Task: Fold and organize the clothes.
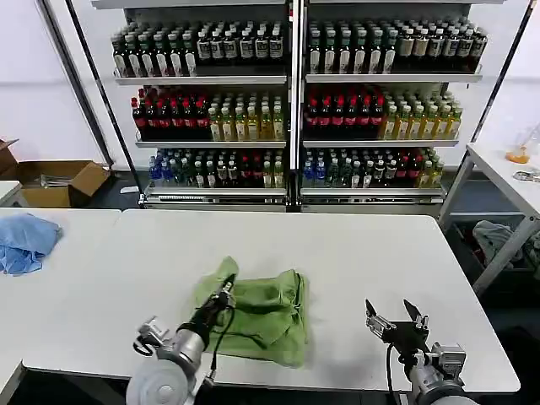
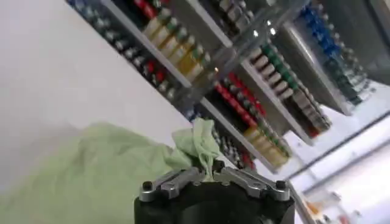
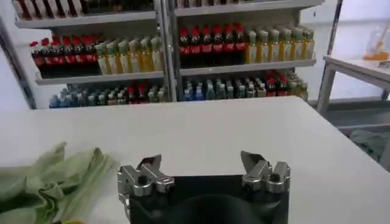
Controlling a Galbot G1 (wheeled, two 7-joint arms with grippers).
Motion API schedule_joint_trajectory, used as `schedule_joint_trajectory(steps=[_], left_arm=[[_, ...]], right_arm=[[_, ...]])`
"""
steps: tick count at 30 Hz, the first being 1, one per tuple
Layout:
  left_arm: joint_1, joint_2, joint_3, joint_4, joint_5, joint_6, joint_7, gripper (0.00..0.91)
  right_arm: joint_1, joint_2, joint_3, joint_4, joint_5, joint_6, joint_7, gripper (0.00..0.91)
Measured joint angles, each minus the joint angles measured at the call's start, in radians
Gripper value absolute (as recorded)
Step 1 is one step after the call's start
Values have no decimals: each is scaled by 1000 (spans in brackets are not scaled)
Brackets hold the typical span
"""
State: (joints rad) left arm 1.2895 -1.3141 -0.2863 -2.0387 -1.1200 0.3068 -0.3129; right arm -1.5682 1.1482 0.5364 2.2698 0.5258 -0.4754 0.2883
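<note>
Left gripper (image 1: 226,295) is clenched on a pinch of the light green shirt (image 1: 261,314); in its wrist view we can see a tuft of fabric (image 2: 198,143) poking up between the closed fingers. The shirt sits bunched up on the white table (image 1: 354,253), near the front edge, roughly mid-table. Right gripper (image 1: 395,317) hovers over bare tabletop well to the shirt's right, fingers spread and holding nothing.

For this step we'd reckon the trick is to pull the pinched edge slow and low so the layers slide rather than bunch more, and bring the right gripper in to pin or grab the far side.

Count-wise: one shirt, two grippers, one light blue cloth (image 1: 25,240) off on the left table.
</note>
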Motion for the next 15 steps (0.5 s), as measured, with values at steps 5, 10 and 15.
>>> schedule_joint_trajectory(steps=[5, 10, 15], left_arm=[[-30, -26, 68, 32, 5, 1, 0, 20], [-58, -51, 125, 58, 11, -1, 3, 30], [-82, -74, 170, 89, 32, -3, 14, 907]], right_arm=[[-2, -3, -1, 5, 0, 0, 0, 907], [-6, -4, -2, 12, 0, 0, 1, 907], [-11, -6, 1, 12, 0, 0, 1, 907]])
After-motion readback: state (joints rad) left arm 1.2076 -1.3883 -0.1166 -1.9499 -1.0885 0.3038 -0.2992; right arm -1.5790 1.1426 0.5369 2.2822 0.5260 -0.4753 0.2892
